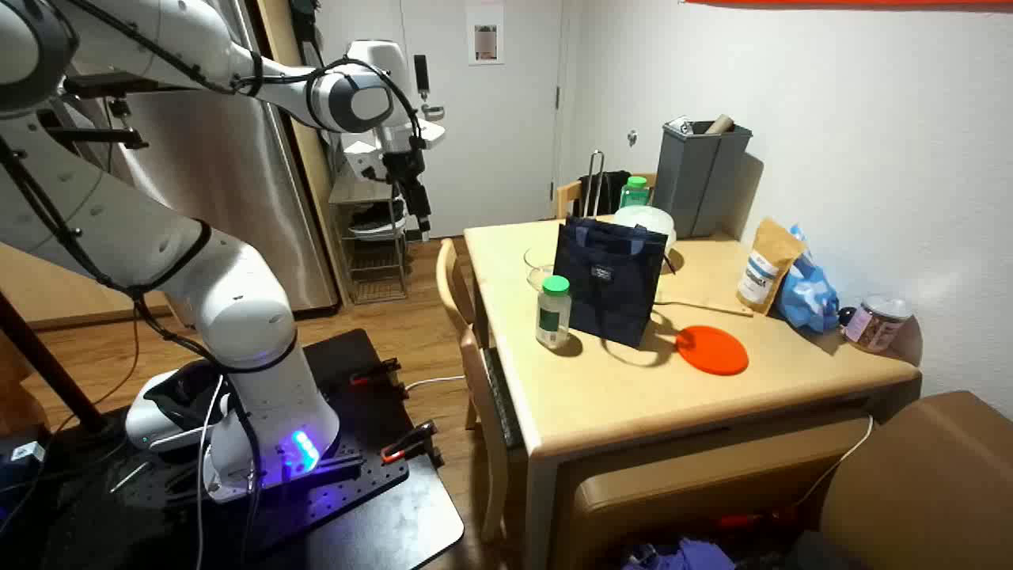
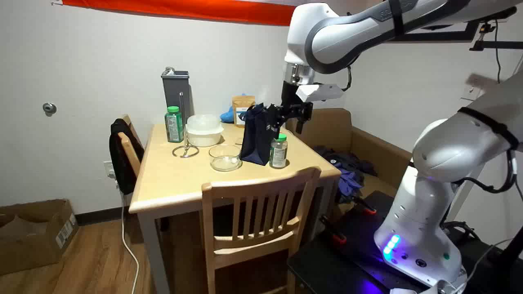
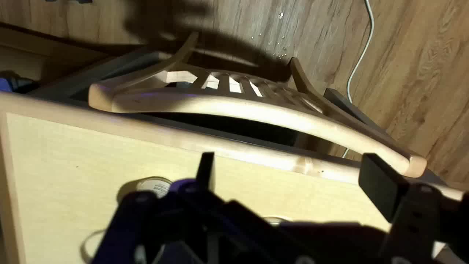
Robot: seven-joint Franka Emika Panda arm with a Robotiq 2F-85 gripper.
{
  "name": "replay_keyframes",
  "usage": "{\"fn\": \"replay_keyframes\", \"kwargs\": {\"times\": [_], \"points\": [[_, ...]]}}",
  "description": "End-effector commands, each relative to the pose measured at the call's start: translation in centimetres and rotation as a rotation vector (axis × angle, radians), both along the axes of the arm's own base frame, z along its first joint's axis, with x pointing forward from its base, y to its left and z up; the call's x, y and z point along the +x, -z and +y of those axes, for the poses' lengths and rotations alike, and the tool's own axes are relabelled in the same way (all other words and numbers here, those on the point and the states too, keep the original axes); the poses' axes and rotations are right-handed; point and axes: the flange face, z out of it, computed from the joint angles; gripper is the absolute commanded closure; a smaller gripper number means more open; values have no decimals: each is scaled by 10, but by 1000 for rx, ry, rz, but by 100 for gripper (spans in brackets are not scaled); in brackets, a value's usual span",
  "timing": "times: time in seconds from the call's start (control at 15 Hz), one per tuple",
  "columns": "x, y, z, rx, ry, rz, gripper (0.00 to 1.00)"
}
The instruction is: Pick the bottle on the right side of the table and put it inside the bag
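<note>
The bottle [image 1: 553, 323] has a green cap and stands upright on the table [image 1: 586, 396], close beside the bag. It also shows in an exterior view [image 2: 279, 156] and partly in the wrist view [image 3: 157, 184], left of the fingers. The dark navy bag [image 1: 605, 285] stands upright with handles up; it also shows in an exterior view [image 2: 256, 139]. My gripper [image 3: 289, 176] is open and empty, with its fingers wide apart. It is above the table near the chair-side edge, apart from the bottle. In an exterior view the gripper [image 2: 289, 125] overlaps the bag's upper part.
A wooden chair [image 2: 261, 185] stands against the near edge. A glass dish [image 2: 226, 162], metal stand [image 2: 182, 122], white bowl [image 2: 204, 134] and second green-capped bottle [image 2: 174, 126] are around the bag. A grey bin [image 1: 700, 182], red disc [image 1: 712, 350] and brown pouch [image 1: 768, 269] are on the table.
</note>
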Motion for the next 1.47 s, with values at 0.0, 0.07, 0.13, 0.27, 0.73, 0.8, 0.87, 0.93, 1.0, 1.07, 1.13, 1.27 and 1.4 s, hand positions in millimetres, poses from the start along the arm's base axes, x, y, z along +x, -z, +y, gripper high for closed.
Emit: {"fn": "replay_keyframes", "kwargs": {"times": [0.0, 0.07, 0.13, 0.27, 0.73, 0.8, 0.87, 0.93, 1.0, 1.07, 1.13, 1.27, 1.4], "points": [[0, -1, 0, 0, 0, 1, 0], [5, 0, -2, 2, 25, 2, 0], [12, 1, -5, 1, 55, 4, 0], [23, 3, -10, 6, 95, 11, 0], [97, 15, -43, -64, 157, 13, 0], [110, 18, -52, -73, 169, 10, 0], [122, 20, -60, -84, 193, -4, 0], [134, 24, -69, -84, 231, 1, 0], [143, 27, -75, -77, 267, 3, 0], [148, 29, -75, -69, 283, 13, 0], [130, 27, -76, -74, 239, 13, 0], [144, 33, -80, -64, 256, 28, 0], [147, 35, -79, -60, 263, 30, 0]]}}
